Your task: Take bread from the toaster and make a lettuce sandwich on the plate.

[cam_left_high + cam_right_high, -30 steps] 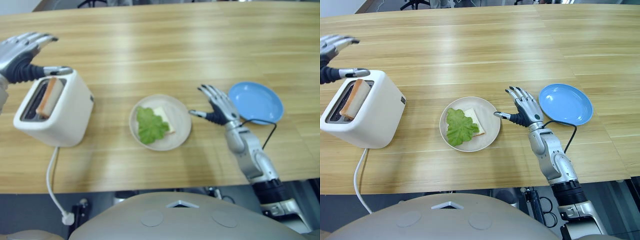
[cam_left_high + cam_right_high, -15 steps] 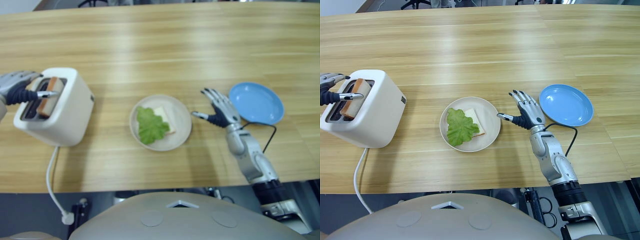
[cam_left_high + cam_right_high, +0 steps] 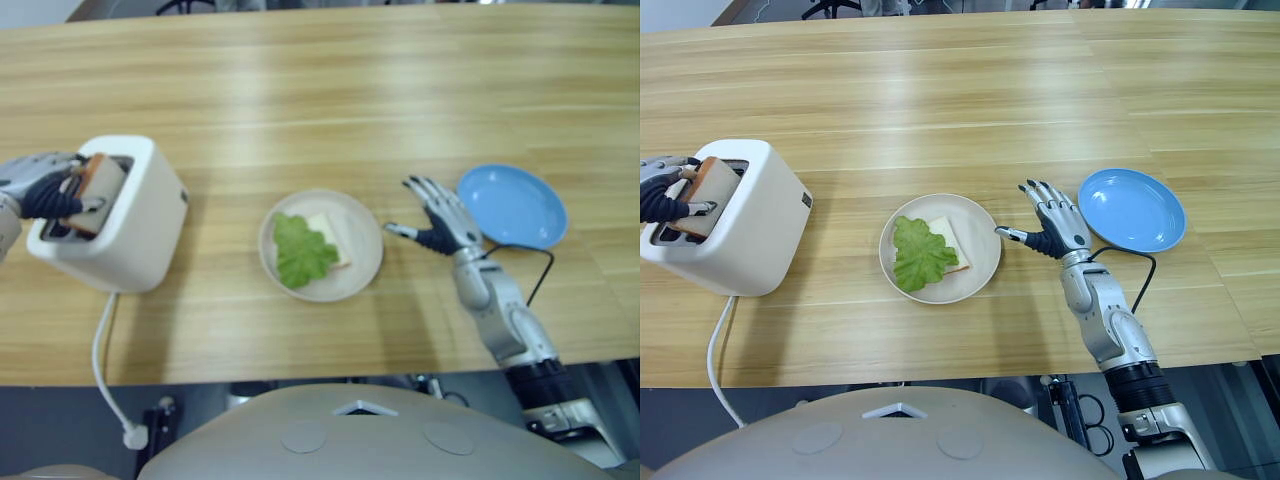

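One white boxy toaster [image 3: 752, 238] stands well left of the round cream plate [image 3: 981, 272], its upright brown-crusted bread slice [image 3: 710, 178] about to be clasped in the curled left hand [image 3: 660, 197], while the splayed, empty right hand [image 3: 1055, 228] hovers just beside that plate.

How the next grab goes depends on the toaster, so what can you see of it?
The toaster is a white, boxy appliance with rounded corners, seemingly plastic, standing upright on the wooden table at the robot's left. Dark slots open in its top; a brown-crusted slice of bread sticks up from one, tilted, with the left hand closing on it. A small dark mark shows on its right side. A white cord runs from its near side over the table edge.
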Motion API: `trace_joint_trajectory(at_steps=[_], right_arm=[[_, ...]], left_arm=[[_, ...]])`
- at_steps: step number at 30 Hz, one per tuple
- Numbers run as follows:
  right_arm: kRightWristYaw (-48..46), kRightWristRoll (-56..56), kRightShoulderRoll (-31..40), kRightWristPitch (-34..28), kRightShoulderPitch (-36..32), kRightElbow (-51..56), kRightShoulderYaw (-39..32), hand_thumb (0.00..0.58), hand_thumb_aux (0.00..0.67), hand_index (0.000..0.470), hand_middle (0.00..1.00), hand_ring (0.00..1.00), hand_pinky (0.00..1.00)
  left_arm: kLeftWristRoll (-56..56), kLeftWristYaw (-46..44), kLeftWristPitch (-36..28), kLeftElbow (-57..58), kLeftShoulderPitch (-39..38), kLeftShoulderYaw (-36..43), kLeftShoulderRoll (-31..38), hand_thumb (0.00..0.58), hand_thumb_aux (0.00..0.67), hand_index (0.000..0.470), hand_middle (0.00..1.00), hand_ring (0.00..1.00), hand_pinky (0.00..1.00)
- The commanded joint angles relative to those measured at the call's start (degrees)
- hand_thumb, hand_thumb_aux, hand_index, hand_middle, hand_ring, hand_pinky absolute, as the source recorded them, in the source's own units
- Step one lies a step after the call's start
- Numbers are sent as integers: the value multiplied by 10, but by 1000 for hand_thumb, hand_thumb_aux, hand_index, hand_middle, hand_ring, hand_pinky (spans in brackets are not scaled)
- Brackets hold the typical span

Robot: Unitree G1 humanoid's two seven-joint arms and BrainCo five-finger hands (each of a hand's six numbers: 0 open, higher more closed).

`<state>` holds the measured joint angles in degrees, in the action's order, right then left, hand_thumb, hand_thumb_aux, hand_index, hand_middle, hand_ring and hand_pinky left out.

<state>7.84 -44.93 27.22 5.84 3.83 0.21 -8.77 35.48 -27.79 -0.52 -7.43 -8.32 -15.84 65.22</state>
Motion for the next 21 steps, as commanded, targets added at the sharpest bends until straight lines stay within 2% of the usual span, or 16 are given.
trace_joint_trajectory(at_steps=[1,12,17,21], right_arm=[[-1,4,3,0,-1,11,-4,0,0,0,0,0,0],[1,2,0,0,-5,24,-11,0,0,0,0,0,0],[3,3,-2,-1,-6,29,-12,0,0,0,0,0,0],[5,5,-3,-2,-7,32,-11,0,0,0,0,0,0]], left_arm=[[-7,32,10,-16,23,-25,-11,580,670,460,1000,1000,1000],[-30,122,57,-91,101,-89,-52,580,670,460,1000,1000,1000],[-68,192,84,-115,168,-150,-83,580,670,460,1000,1000,1000],[-126,188,88,-124,209,-128,-116,580,670,460,1000,1000,1000]])
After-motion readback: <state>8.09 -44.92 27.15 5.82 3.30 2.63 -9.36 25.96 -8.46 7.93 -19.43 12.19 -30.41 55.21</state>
